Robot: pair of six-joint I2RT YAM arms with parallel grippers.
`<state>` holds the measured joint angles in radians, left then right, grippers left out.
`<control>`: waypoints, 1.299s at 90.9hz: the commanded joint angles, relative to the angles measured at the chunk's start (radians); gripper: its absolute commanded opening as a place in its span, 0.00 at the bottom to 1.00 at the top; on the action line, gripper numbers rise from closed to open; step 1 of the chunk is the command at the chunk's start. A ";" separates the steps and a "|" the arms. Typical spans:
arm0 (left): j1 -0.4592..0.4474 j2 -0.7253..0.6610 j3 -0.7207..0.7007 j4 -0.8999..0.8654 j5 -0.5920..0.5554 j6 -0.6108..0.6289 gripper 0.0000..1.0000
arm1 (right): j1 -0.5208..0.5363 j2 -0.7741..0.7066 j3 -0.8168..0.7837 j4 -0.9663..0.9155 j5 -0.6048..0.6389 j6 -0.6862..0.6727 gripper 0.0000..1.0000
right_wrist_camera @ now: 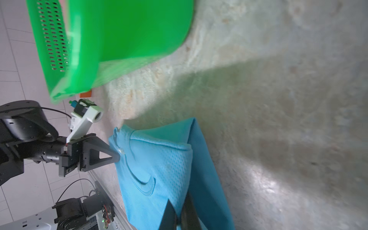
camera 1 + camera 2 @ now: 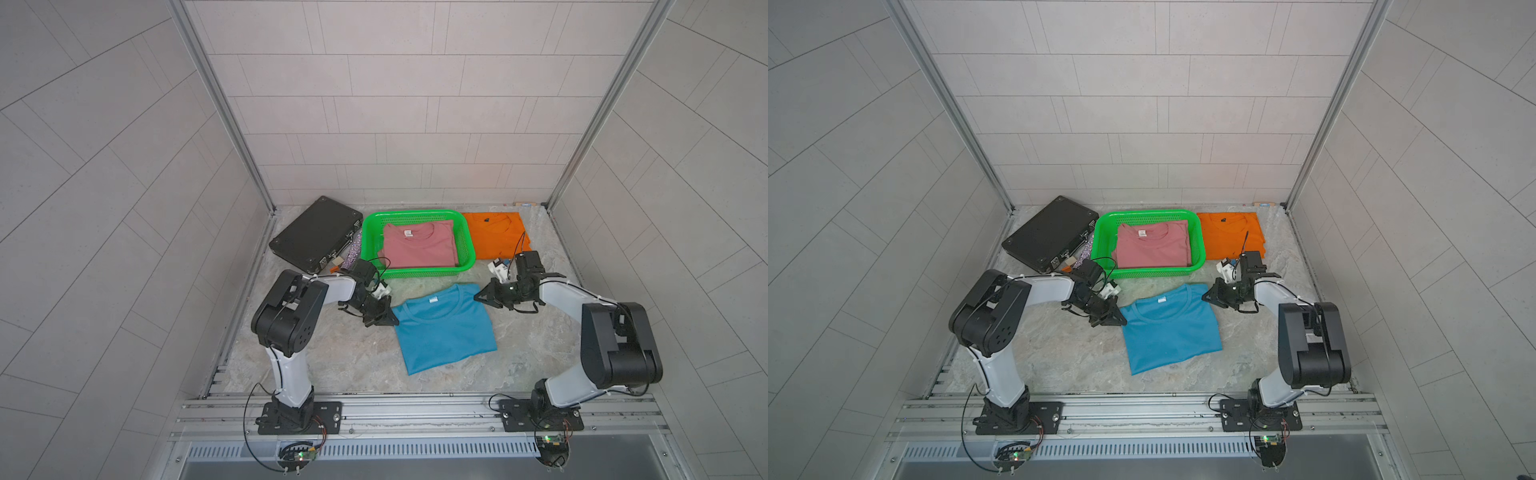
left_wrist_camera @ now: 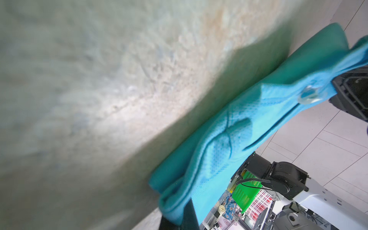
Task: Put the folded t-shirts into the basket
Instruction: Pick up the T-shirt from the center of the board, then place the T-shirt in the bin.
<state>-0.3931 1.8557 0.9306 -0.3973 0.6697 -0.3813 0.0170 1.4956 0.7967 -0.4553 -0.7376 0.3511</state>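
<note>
The marbled desk (image 2: 332, 365) carries everything, and the green basket (image 2: 415, 272) sits at its far middle, with the flat black case (image 2: 311, 235) on its left side. A pink t-shirt (image 2: 419, 245) already lies folded inside the basket, and an orange t-shirt (image 2: 494, 237) lies on the desk just beside the basket's right wall. The teal t-shirt (image 2: 444, 332) is flat on the desk, near the basket's front wall but clear of it. Its short axis runs from the collar, which points toward the basket, back to the hem near the arm bases, skewed a little. The coming move likely turns on this: the basket lies directly beyond the collar edge, so a lift and a short carry away from the bases should take the shirt over the front wall. Neither arm is nearer, because each holds one shoulder corner of the collar end. The left hand (image 2: 388, 318) reaches in low from the left and is clamped on the left corner; the right wrist view shows its tips (image 1: 115, 157) pinching the cloth beside the collar. The right hand (image 2: 482, 296) comes in from the opposite side, jaws together on the right corner, as the left wrist view (image 3: 350, 95) shows. Both forearms lie nearly level, with the elbows raised behind them.
</note>
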 commanded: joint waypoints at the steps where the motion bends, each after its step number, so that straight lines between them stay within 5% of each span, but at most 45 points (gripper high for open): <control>1: 0.007 -0.034 -0.014 -0.082 -0.030 0.049 0.00 | 0.048 -0.082 -0.022 0.049 0.009 -0.014 0.00; 67: 0.060 -0.353 0.010 -0.249 -0.022 0.173 0.00 | 0.197 -0.416 -0.113 0.152 0.029 0.091 0.00; 118: 0.132 -0.460 0.352 -0.419 -0.021 0.303 0.00 | 0.213 -0.302 0.196 0.195 0.016 0.131 0.00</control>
<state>-0.2684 1.3956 1.1969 -0.7731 0.6449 -0.1219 0.2272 1.1446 0.8997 -0.3042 -0.7254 0.4763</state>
